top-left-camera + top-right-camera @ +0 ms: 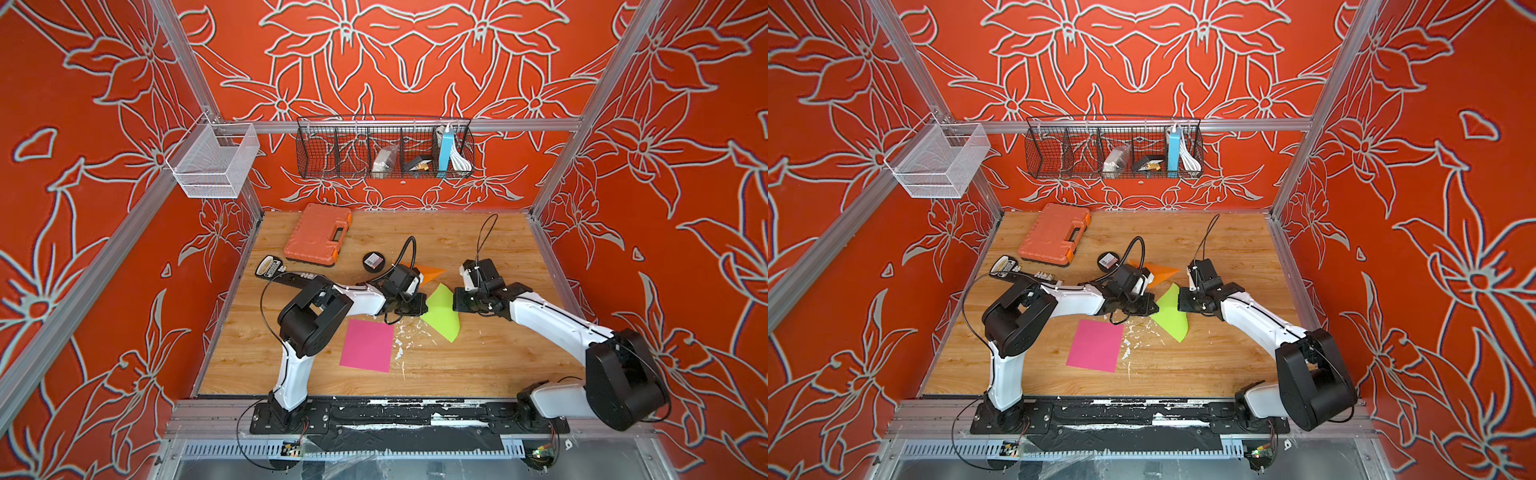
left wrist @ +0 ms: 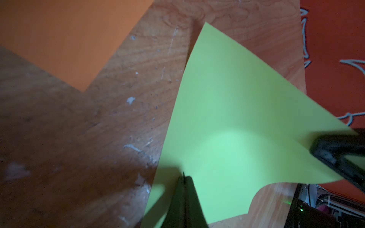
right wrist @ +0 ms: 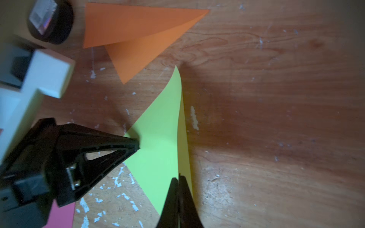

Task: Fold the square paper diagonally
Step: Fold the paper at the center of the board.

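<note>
Wooden counter [image 1: 478, 365], mid-cell: your green paper [image 1: 442, 320] arches between the arms, left jaws pinched shut on its left corner, right jaws shut on the opposite corner. Its free diagonal runs front to back between them, both arms equally near.

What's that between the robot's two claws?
A sheet of green paper. The left claw and the right claw pinch it from opposite sides, and it bows up off the table; both top views show this.

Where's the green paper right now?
In both top views the green paper is mid-table, held between the left gripper and right gripper, with the orange paper behind it.
</note>
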Robot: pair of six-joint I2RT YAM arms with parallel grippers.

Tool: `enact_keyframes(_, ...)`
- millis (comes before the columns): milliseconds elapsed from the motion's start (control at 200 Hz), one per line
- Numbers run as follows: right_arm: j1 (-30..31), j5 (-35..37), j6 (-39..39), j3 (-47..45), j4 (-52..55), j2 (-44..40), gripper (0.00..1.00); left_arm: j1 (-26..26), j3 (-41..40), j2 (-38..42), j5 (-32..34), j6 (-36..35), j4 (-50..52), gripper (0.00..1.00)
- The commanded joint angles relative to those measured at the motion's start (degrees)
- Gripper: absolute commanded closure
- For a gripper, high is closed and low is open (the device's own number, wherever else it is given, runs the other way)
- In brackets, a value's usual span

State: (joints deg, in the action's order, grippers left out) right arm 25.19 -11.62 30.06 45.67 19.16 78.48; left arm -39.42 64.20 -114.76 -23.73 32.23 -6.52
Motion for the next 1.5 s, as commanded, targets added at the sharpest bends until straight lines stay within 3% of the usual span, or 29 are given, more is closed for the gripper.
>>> enact_keyframes(0, 0.6, -6.4, -0.3, -1.4, -4.6, 1.5, 1.0, -0.4, 1.0, -1.6, -0.2, -0.1, 1.9, 1.0)
enact_keyframes(315, 1.6, -13.2, -0.2, -2.3, -10.8, 6.6, 0.99, -0.4, 1.4, -2.0, 0.3, -0.3, 2.4, 1.0)
enact_keyframes(1496, 3.1, -10.8, 1.7, 0.0, -15.7, 14.9, 0.96, -0.4, 1.5, -1.6, 0.8, -0.6, 3.2, 1.0)
